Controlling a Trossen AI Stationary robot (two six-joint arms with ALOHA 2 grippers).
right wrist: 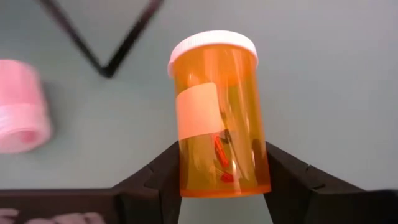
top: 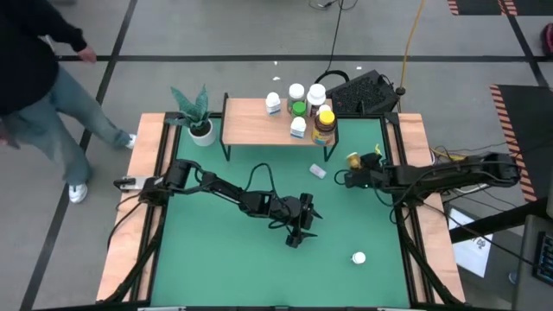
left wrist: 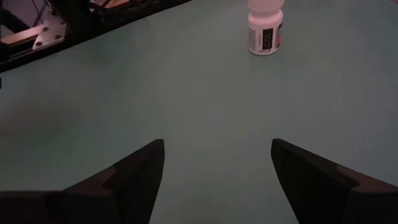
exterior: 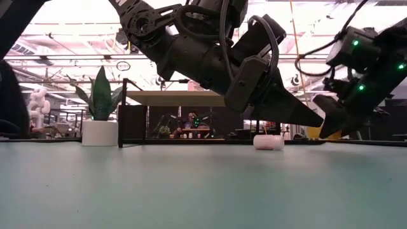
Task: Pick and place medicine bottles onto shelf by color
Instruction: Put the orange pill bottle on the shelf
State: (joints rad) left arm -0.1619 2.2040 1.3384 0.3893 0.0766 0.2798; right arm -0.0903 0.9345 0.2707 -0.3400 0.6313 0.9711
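Observation:
The light-wood shelf (top: 259,121) stands at the table's far edge, with several medicine bottles on its right half: white ones (top: 296,92), a green one (top: 299,109) and an amber one with a yellow cap (top: 324,123). My right gripper (right wrist: 224,177) is near the table's right side, shut on an orange bottle (right wrist: 217,112) with a white cap. A pink bottle (right wrist: 22,109) lies on its side beside it. My left gripper (left wrist: 217,168) hovers open over the table's middle (top: 298,231). A white bottle (left wrist: 265,28) stands upright ahead of it. My right gripper pinches the orange bottle's lower body near its base (right wrist: 186,180) between its two fingers (right wrist: 283,177). The fingers slant down from the table's right side. The bottle points away along them, its white cap (right wrist: 212,45) farthest from the gripper. Whether it still rests on the table cannot be told.
A potted plant (top: 199,121) stands left of the shelf. The shelf's black legs (right wrist: 109,46) are close to the right gripper. A dark keyboard-like object (top: 363,91) lies behind the shelf. A person (top: 43,86) stands beyond the table's far left corner.

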